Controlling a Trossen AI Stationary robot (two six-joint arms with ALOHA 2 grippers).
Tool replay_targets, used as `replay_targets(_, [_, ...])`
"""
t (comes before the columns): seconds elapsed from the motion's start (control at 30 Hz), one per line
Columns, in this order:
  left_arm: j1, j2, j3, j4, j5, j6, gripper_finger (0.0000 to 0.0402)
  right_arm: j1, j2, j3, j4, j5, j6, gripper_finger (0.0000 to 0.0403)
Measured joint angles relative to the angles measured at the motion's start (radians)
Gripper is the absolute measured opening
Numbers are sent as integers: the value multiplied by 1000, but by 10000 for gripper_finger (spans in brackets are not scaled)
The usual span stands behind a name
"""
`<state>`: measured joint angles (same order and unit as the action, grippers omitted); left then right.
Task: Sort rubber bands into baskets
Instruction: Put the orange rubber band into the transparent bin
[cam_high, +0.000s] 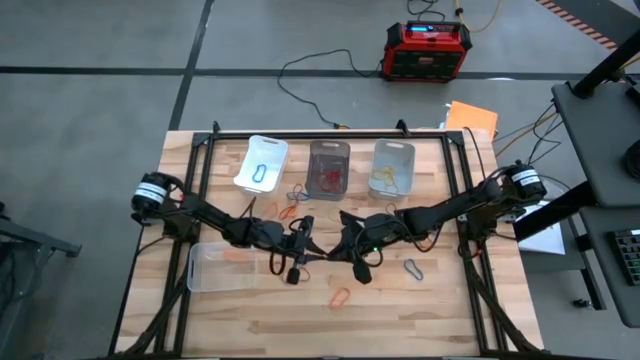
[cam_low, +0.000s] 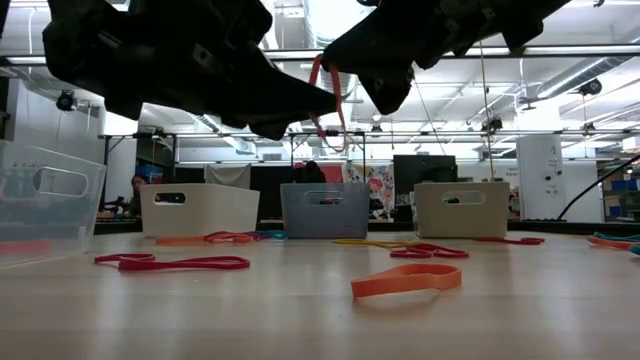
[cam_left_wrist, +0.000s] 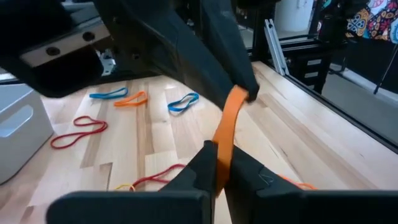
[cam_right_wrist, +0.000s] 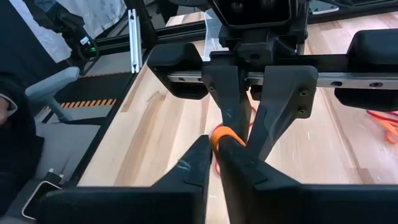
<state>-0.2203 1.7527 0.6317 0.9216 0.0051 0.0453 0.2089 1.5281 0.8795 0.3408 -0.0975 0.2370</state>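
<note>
So the orange rubber band (cam_left_wrist: 225, 127) is up off the bench, stretched lengthwise between both claws. Left claw (cam_left_wrist: 217, 165) is pinched tight on one end, right claw (cam_right_wrist: 214, 149) nips the other. Nearest basket (cam_high: 225, 266) sits just beside the left claw.

Even overhead light on my table (cam_high: 400, 310); from table height the ceiling strips (cam_low: 560, 50) glare, leaving both arms silhouetted; my wrist cameras blur the nearest fingers (cam_left_wrist: 205, 180)
</note>
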Motion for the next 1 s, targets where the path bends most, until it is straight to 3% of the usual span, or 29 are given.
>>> replay_targets(0.33, [0,-24,-6,-34,-3,-12,0,0,-20,0,-60,15,51,139])
replay_targets(0.5, [-1,-123,-6,-237,-3,-13,0,-4,-68,0,-113,19,59,171])
replay_targets(0.63, [-22,-296,-6,-517,-3,-71,0,-7,-115,0,-137,21,47,183])
replay_targets(0.8, [-73,-533,52,-963,-4,-252,0,-12,-145,1,-160,44,13,184])
replay_targets(1.0, [-194,-656,176,-1482,-27,-440,0,-21,-151,1,-166,56,-17,184])
